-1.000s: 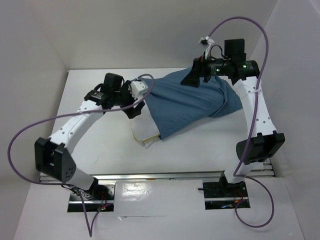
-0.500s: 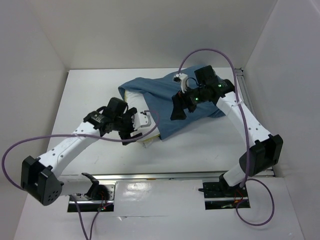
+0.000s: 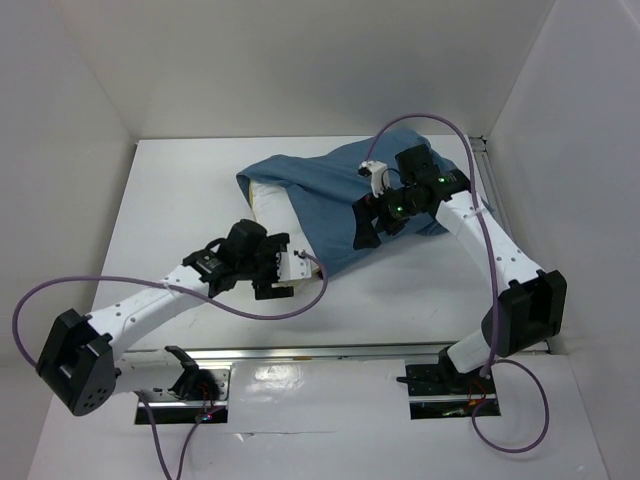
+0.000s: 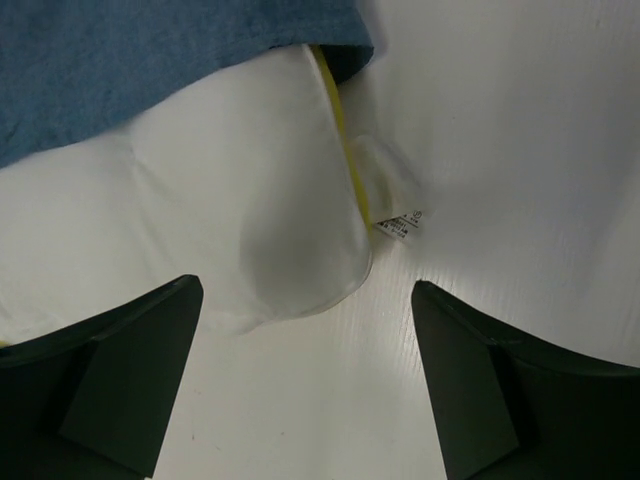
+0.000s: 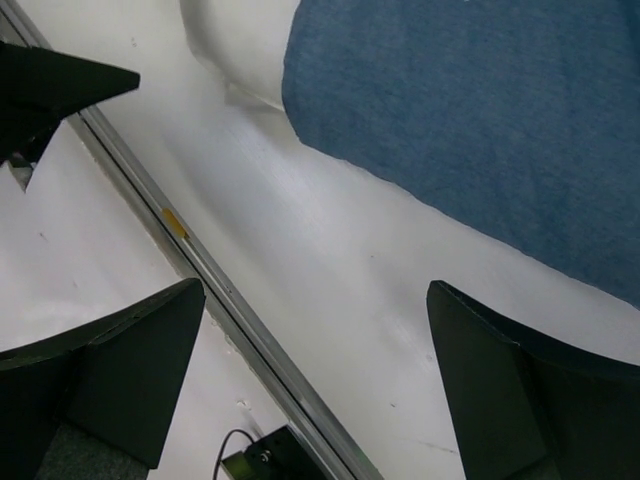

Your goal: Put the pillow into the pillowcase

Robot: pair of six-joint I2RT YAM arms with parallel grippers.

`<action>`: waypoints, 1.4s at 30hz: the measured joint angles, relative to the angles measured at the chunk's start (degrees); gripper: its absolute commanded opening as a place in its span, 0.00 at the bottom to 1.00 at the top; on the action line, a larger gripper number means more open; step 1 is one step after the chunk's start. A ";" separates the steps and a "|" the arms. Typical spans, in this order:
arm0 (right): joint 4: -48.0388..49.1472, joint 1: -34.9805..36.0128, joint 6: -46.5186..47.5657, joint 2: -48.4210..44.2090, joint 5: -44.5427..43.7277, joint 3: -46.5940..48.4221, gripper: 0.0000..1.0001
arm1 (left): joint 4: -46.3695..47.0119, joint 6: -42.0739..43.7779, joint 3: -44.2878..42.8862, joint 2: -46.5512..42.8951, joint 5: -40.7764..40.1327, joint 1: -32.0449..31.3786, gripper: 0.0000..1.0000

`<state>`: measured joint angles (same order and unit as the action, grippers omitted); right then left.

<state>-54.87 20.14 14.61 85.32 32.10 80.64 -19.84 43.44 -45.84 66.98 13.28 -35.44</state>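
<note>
The left arm [image 3: 150, 300], white links with black joints, bends at an elbow far out to the left, and its forearm stretches forward and to the right. The black two-finger left end effector [image 3: 283, 277] points right and downward. Seen from its own wrist, the left end effector [image 4: 305, 295] has its fingers [image 4: 110, 370] spread wide with nothing between them.

The right arm [image 3: 495, 250], built the same, bends at an elbow on the right and extends back toward the left. The right end effector [image 3: 367, 232] angles down-left and is also spread and empty [image 5: 315, 290]. It seems to hang without touching anything, though that is hard to judge.
</note>
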 measured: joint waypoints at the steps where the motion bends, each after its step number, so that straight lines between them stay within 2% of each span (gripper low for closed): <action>1: 0.07 -0.42 -0.02 0.00 -0.15 0.02 1.00 | 1.01 0.28 0.24 1.31 -0.04 -0.52 1.00; 13: 0.00 -2.78 -0.22 0.20 -1.22 0.48 0.99 | 12.83 6.40 6.23 9.97 -0.11 -1.31 1.00; 14: 0.00 -2.82 -0.28 0.22 -1.36 0.48 0.99 | 14.29 6.75 6.64 10.47 -0.39 -1.29 0.94; 15: 0.00 -2.91 -0.39 0.24 -1.46 0.48 0.99 | 15.30 7.19 6.80 11.04 -0.72 -1.31 0.77; 18: -0.04 -3.04 -0.55 0.33 -1.81 0.74 0.99 | 18.82 8.20 6.84 13.62 -2.14 -1.31 0.43; 19: 0.00 -3.06 -0.61 0.37 -1.95 0.90 0.98 | 20.28 8.74 6.82 14.62 -2.67 -1.27 0.19; 20: -0.02 -3.08 -0.66 0.37 -1.99 1.07 0.98 | 21.03 8.68 6.67 15.39 -3.26 -1.20 0.06; 21: 0.00 -3.08 -0.66 0.39 -2.01 1.20 0.96 | 21.64 8.48 6.27 16.09 -3.89 -1.20 0.00; 26: -0.02 -3.17 -0.70 0.42 -2.08 1.36 0.95 | 21.05 7.08 2.49 18.69 -5.09 -1.09 0.00; 29: -0.04 -3.45 -0.63 0.42 -0.98 1.42 0.94 | 15.91 3.52 -2.40 19.37 -3.26 0.13 0.00; 34: -0.02 -4.02 -0.76 0.39 1.36 1.44 0.94 | 2.75 -8.55 -19.82 24.57 4.50 5.05 0.00; 37: 0.02 -4.07 -1.29 0.35 1.73 1.44 0.94 | -1.18 -16.06 -30.10 27.28 9.99 8.26 0.00; 42: 1.75 -4.07 -3.82 0.15 0.68 1.44 0.90 | -5.99 -24.46 -40.04 29.27 16.39 11.13 0.00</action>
<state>-53.12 16.08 10.79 85.47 32.77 82.08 -25.82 18.98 -85.89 96.25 29.67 -24.32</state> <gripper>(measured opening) 0.923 0.037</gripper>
